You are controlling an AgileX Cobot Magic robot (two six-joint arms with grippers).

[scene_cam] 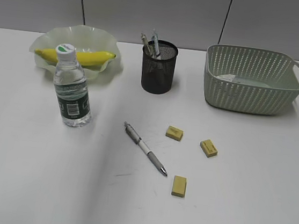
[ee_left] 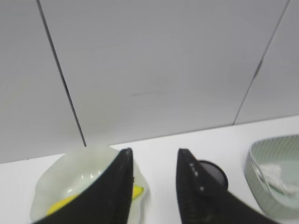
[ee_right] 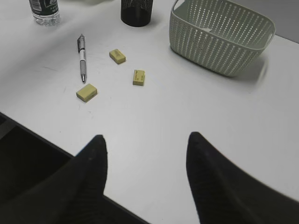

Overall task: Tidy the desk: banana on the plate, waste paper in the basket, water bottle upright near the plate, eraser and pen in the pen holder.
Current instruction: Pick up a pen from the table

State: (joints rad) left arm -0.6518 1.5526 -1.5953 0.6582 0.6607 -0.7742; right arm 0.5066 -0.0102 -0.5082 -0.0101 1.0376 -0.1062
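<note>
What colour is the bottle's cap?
The water bottle has a white cap, clearest in the exterior view.

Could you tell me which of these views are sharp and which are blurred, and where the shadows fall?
Exterior view: sharp and evenly lit, with a soft shadow to the right of the water bottle. Left wrist view: soft overall; the left gripper fingers are blurred dark shapes, and the plate looks hazy. Right wrist view: the erasers and pen are crisp, while the right gripper is out of focus.

My left gripper point(ee_left: 154, 175) has two matte black, tapering fingers point(ee_left: 194, 186) with ridged inner faces. My right gripper point(ee_right: 145, 154) has the same dark, rounded, finely textured fingers point(ee_right: 93, 163).
</note>
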